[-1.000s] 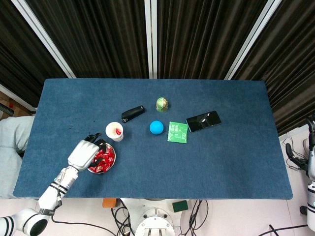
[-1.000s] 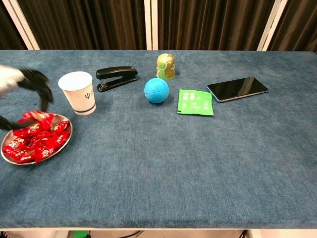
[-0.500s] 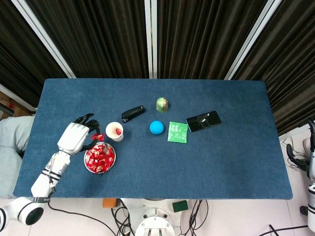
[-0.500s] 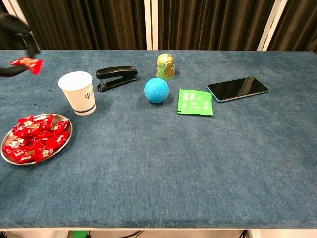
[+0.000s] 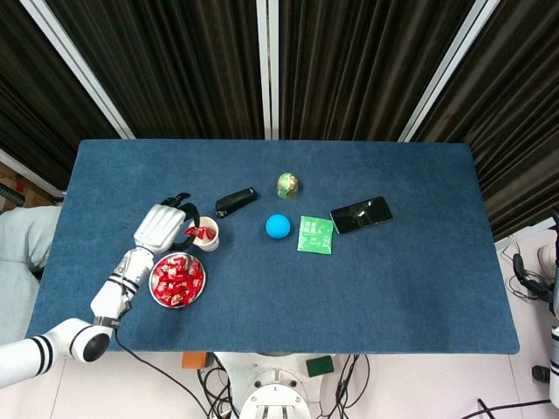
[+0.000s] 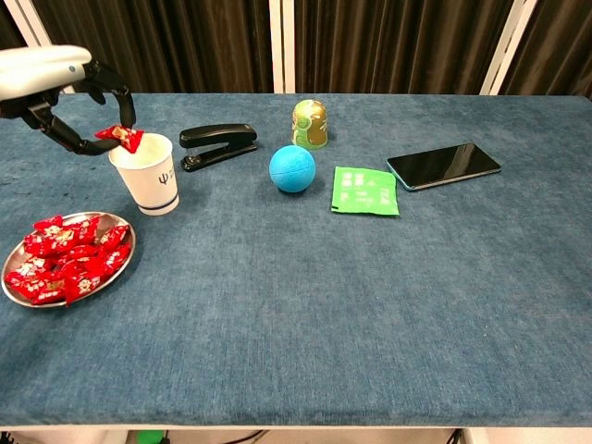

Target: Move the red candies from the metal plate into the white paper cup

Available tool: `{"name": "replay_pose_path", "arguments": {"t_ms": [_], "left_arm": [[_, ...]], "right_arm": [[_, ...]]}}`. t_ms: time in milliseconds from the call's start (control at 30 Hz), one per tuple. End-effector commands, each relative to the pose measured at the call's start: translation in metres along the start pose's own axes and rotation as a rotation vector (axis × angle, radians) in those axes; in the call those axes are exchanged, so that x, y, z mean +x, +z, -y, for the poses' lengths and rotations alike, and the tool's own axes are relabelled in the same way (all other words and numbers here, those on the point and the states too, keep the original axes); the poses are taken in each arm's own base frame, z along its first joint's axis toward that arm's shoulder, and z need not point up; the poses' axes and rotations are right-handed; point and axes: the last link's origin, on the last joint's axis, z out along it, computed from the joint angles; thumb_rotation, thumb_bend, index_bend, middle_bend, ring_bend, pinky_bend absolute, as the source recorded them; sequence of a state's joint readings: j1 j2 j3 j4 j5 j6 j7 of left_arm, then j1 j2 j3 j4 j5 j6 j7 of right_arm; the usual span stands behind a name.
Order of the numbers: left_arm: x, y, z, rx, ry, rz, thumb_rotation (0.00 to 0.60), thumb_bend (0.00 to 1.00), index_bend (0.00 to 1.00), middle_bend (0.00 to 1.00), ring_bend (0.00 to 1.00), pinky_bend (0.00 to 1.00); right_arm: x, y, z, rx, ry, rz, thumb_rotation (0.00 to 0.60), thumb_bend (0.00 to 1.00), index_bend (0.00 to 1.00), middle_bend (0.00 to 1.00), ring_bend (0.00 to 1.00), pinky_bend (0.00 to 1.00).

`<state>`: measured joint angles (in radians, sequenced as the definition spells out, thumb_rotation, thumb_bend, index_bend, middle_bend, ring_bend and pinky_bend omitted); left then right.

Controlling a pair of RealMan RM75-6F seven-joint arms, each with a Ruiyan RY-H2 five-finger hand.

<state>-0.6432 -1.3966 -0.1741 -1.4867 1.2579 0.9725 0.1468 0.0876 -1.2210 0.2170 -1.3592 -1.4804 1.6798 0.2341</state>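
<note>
My left hand (image 5: 164, 225) (image 6: 55, 88) hovers just left of the white paper cup (image 5: 205, 234) (image 6: 146, 176) and pinches one red candy (image 6: 121, 137) (image 5: 194, 232) over the cup's rim. The cup stands upright with red candy showing inside it in the head view. In front of it sits the metal plate (image 5: 177, 301) (image 6: 126, 261), heaped with several red candies (image 5: 177, 278) (image 6: 63, 257). My right hand (image 5: 552, 262) shows only as a sliver at the right edge of the head view, off the table; I cannot make out its fingers.
Behind the cup lies a black stapler (image 5: 236, 202) (image 6: 218, 145). Further right are a blue ball (image 5: 278, 226) (image 6: 292, 168), a green-gold egg-shaped can (image 5: 288, 184) (image 6: 309, 124), a green packet (image 5: 315, 235) (image 6: 365, 191) and a black phone (image 5: 361, 214) (image 6: 444, 165).
My left hand lifted a red candy off the plate, rose to the left, then swung right, so that it now sits over the cup's rim.
</note>
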Motion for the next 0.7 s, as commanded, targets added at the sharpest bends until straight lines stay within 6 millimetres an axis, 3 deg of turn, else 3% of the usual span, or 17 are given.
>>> {"name": "replay_pose_path", "arguments": {"t_ms": [33, 133, 267, 467, 567, 700], "left_arm": [[-0.002, 0.001, 0.001, 0.004, -0.001, 0.005, 0.600, 0.31, 0.51, 0.34, 0.11, 0.25], [-0.003, 0.002, -0.001, -0.006, 0.001, 0.007, 0.600, 0.30, 0.43, 0.32, 0.11, 0.25], [-0.001, 0.002, -0.004, -0.020, -0.004, -0.001, 0.600, 0.24, 0.25, 0.29, 0.11, 0.25], [0.007, -0.011, -0.002, -0.022, -0.007, -0.036, 0.600, 0.22, 0.23, 0.27, 0.11, 0.25], [0.011, -0.036, 0.003, -0.007, 0.000, -0.045, 0.600, 0.22, 0.28, 0.27, 0.11, 0.25], [0.009, -0.088, 0.014, 0.036, -0.010, 0.001, 0.600, 0.22, 0.33, 0.29, 0.11, 0.26]], "right_arm": [[-0.002, 0.001, -0.001, -0.004, 0.002, 0.004, 0.600, 0.34, 0.00, 0.00, 0.00, 0.00], [-0.003, 0.002, 0.000, 0.003, 0.006, 0.006, 0.600, 0.34, 0.00, 0.00, 0.00, 0.00], [-0.002, 0.002, 0.001, 0.008, 0.005, 0.000, 0.600, 0.34, 0.00, 0.00, 0.00, 0.00], [0.001, 0.001, 0.002, 0.008, 0.002, -0.007, 0.600, 0.34, 0.00, 0.00, 0.00, 0.00], [0.002, 0.001, 0.002, 0.011, 0.004, -0.010, 0.600, 0.34, 0.00, 0.00, 0.00, 0.00], [0.001, 0.002, 0.003, 0.013, 0.009, -0.007, 0.600, 0.34, 0.00, 0.00, 0.00, 0.00]]}}
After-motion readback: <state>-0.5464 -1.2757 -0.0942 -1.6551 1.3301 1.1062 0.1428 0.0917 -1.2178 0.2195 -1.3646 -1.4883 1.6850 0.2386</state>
